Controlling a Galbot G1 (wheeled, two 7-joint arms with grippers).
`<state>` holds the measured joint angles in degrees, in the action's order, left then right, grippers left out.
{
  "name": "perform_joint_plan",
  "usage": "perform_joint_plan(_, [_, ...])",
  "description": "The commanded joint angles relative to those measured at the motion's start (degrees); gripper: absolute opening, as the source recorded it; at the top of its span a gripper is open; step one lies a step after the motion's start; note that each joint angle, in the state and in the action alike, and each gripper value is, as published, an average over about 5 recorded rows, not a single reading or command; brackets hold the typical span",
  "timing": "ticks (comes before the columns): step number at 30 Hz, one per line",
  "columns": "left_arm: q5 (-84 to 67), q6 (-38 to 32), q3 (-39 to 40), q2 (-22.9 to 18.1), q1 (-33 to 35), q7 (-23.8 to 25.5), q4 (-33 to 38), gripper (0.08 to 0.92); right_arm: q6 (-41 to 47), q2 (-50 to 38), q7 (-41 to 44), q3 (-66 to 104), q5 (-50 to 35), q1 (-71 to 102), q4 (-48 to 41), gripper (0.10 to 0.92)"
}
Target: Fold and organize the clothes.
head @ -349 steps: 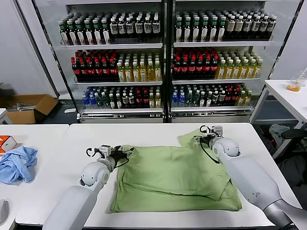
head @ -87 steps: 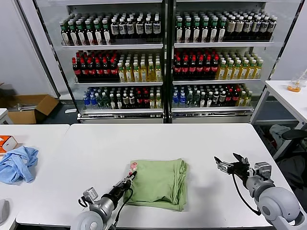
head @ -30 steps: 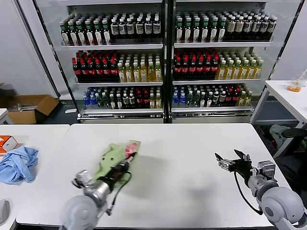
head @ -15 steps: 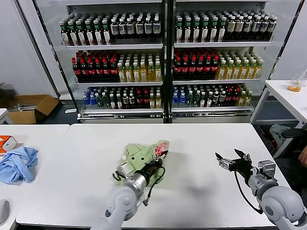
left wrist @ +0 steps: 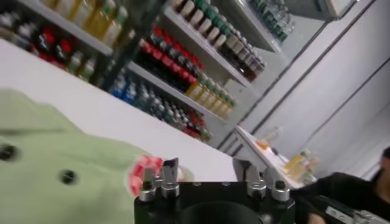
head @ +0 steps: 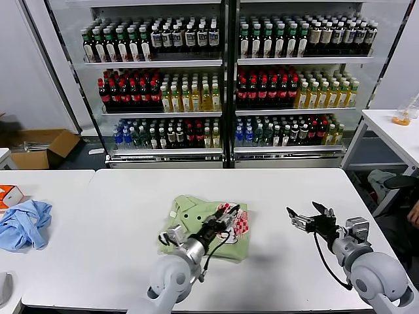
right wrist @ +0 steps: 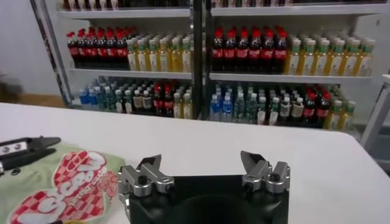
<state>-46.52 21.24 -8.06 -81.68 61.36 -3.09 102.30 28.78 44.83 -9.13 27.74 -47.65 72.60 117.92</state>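
We see the polo shirt (head: 206, 226) lying as a compact folded bundle near the middle of the white tabletop (head: 275, 190), its buttoned collar toward our left side and the red-and-white checkered print (head: 237, 222) facing up on the right part of the bundle. The sleeves and hem are tucked out of sight, so we judge the folding itself to be essentially done.

Our left tool (head: 224, 216) lies over the bundle, right at the edge of the print. In the left wrist view its fingers (left wrist: 169, 172) stand apart with only the bare tabletop showing between them and the green cloth below, so we read it as open and holding nothing, and it sits well above the fabric. Our right tool (head: 305, 218) hovers above bare tabletop, well apart from the shirt on its right side; its jaws are spread and empty, and the right wrist view shows the print beyond them, off to one side.

What seems left, in our judgement, is small: moving the left tool away, and perhaps squaring the bundle. A light blue garment (head: 23, 222) lies crumpled on the neighbouring tabletop at far left, beside an orange box (head: 8, 195), and is not part of this job.
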Motion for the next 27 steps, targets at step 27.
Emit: perform_joint_plan(27, [12.36, -6.08, -23.56, 14.94, 19.89, -3.17, 9.25, 0.823, 0.1, 19.8, -3.27, -27.18, -5.73, -23.75, -22.19, 0.823])
